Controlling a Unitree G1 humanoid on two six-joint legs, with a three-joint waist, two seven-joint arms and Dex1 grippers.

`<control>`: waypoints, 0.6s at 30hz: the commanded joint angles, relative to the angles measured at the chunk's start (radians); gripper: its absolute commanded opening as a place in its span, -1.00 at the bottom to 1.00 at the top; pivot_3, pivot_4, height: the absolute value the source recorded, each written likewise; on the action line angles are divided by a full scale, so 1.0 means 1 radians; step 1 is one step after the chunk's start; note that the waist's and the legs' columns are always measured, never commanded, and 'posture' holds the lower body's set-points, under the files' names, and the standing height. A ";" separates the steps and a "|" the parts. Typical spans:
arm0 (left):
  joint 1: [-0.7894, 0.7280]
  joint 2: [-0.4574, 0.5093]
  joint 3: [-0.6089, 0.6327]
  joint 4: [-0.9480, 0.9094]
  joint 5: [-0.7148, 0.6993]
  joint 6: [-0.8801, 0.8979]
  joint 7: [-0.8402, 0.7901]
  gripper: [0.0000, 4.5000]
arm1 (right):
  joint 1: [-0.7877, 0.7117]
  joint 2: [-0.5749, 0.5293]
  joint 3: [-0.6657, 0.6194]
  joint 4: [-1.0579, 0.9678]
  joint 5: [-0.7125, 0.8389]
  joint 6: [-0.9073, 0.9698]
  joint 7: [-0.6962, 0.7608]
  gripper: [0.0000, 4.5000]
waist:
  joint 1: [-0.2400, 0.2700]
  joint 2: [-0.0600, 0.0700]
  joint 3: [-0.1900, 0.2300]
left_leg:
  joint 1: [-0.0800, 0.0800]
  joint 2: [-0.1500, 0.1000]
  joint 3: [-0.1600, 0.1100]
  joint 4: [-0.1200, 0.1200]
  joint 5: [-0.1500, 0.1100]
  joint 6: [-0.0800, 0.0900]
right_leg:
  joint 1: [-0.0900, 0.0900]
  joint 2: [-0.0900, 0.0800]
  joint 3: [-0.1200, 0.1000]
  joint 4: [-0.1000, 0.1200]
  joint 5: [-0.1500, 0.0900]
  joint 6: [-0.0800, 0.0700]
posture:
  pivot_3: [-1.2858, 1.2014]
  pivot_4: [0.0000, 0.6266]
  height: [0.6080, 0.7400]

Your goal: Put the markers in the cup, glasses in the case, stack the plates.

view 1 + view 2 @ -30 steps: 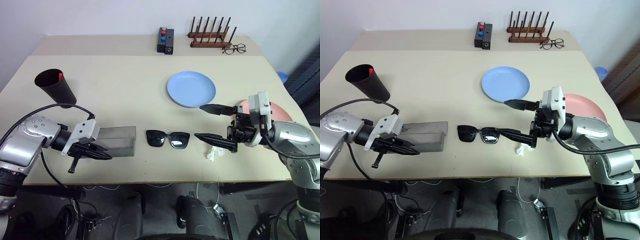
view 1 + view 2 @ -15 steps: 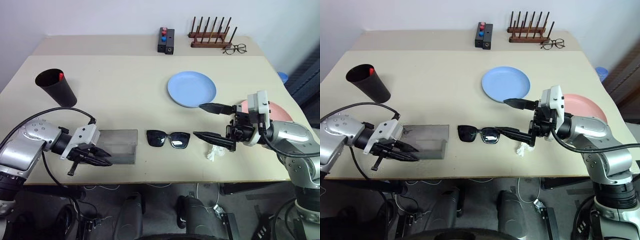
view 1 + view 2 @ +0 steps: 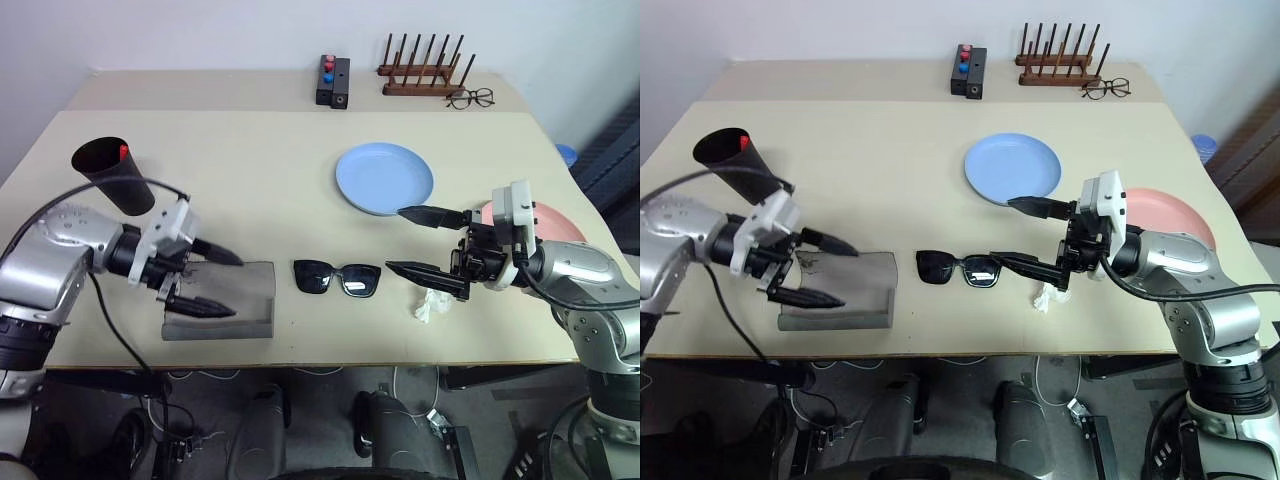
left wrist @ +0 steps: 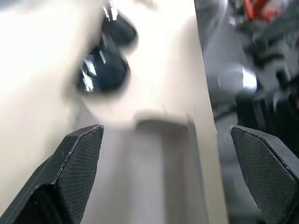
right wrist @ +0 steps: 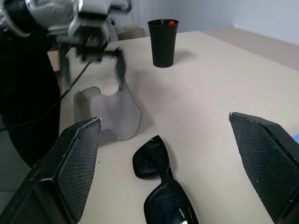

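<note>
The grey case (image 3: 235, 305) lies flat near the table's front edge, its mouth facing up, the black sunglasses (image 3: 337, 277) just to its right. My left gripper (image 3: 236, 286) is open, its fingers spread over the case's left half and holding nothing. My right gripper (image 3: 394, 240) hangs open just right of the sunglasses, empty. The black cup (image 3: 112, 176) stands at the far left with a red-capped marker (image 3: 122, 152) showing inside. The blue plate (image 3: 385, 178) sits mid-table. The pink plate (image 3: 558, 226) is partly hidden behind my right hand.
A crumpled white scrap (image 3: 430, 305) lies under my right gripper. At the back stand a black box with red and blue buttons (image 3: 332, 81), a wooden rack (image 3: 424, 72) and wire-framed eyeglasses (image 3: 468, 98).
My left gripper has opened, let go of the case's left end and lifted up over it. The case has settled flat, nearer the front edge. The right arm has kept still.
</note>
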 commanded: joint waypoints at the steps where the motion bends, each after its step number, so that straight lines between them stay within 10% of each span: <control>1: -0.094 -0.063 -0.035 0.020 0.012 0.007 0.016 0.99 | 0.003 -0.041 -0.038 0.047 -0.021 -0.012 0.020 1.00 | -0.002 0.000 0.000 | 0.000 0.000 0.000 0.000 0.000 0.000 | 0.000 0.000 0.000 0.000 0.000 0.000 | 0.03 -0.52 1.00; 18: -0.445 -0.526 -0.384 0.620 0.444 -0.485 -0.005 0.99 | 0.228 -0.128 -0.179 -0.045 -0.063 0.008 -0.050 1.00 | -0.005 0.000 0.000 | 0.000 0.000 0.000 0.004 -0.002 0.004 | 0.001 0.000 0.000 0.001 0.001 0.001 | 0.03 -0.52 1.00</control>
